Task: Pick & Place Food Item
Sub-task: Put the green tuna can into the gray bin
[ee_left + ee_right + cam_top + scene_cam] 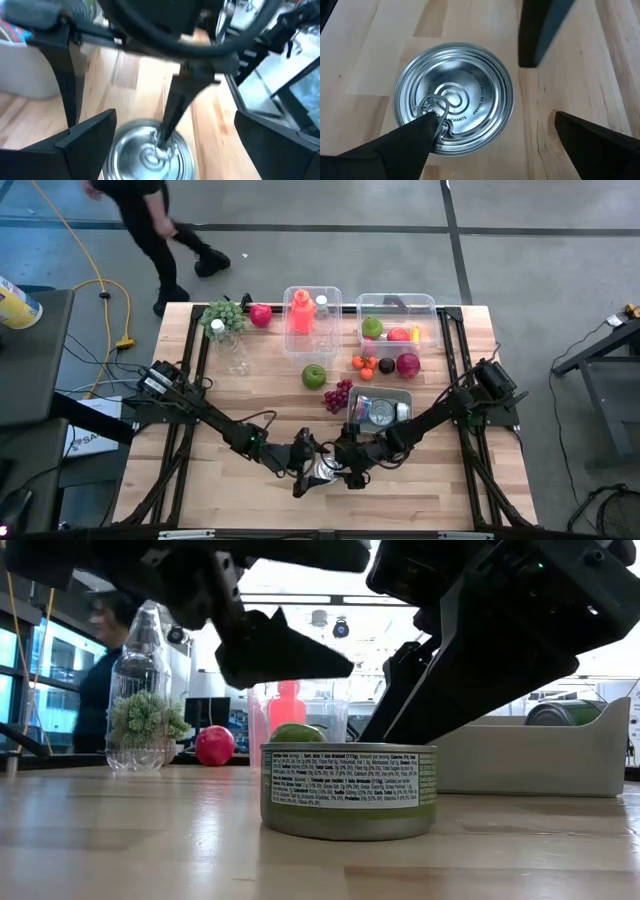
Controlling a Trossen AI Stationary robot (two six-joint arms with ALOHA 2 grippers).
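Note:
A short can with a green label and a silver pull-tab lid stands upright on its base on the wooden table, near the front edge at the middle. My right gripper is open over it, slanting down from the table's right. One of its fingers reaches the lid; the other stands off the can's side. My left gripper is open and comes in from the left, with its fingers above the can and apart from it. My right gripper touches the can's lid with one fingertip at the pull ring, off the lid's centre. The finger slants down from above and from the table's right. Whether it is hooked under the ring or only rests on it, I cannot tell. The can stands flat on the table.
A grey tray with cans sits behind the can to the right. Farther back lie purple grapes, a green apple, small orange fruits, two clear bins with food, and a bottle. A person is beyond the far left corner.

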